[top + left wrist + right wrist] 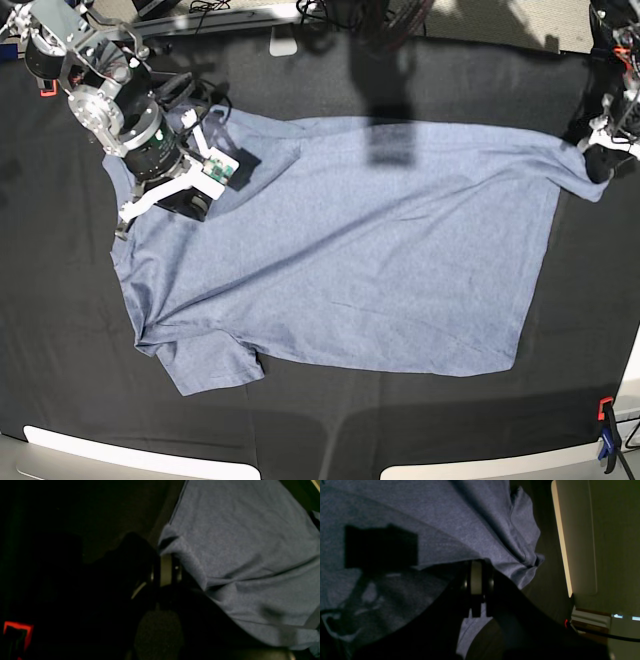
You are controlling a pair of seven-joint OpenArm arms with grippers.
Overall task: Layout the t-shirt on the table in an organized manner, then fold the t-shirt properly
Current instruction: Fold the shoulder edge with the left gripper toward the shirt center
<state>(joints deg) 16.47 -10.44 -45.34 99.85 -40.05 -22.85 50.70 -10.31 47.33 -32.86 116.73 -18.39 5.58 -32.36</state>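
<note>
The blue-grey t-shirt [350, 260] lies spread, plain side up, across the black table [60, 350], with one short sleeve [205, 365] folded out at the near left. My left gripper [600, 160] is at the far right, shut on the shirt's stretched corner. In the left wrist view the t-shirt [250, 542] bunches into the dark left gripper [172, 552]. My right gripper [170, 205] rests at the shirt's upper left, near the shoulder, shut on cloth. In the right wrist view the t-shirt [445, 517] folds over the right gripper [480, 562]. No lettering shows.
An orange clip [604, 408] and a blue clip [607, 450] sit at the table's near right edge. A red clip [17, 635] shows in the left wrist view. Pale boards [130, 455] line the front edge, and cables [330, 12] lie behind the table.
</note>
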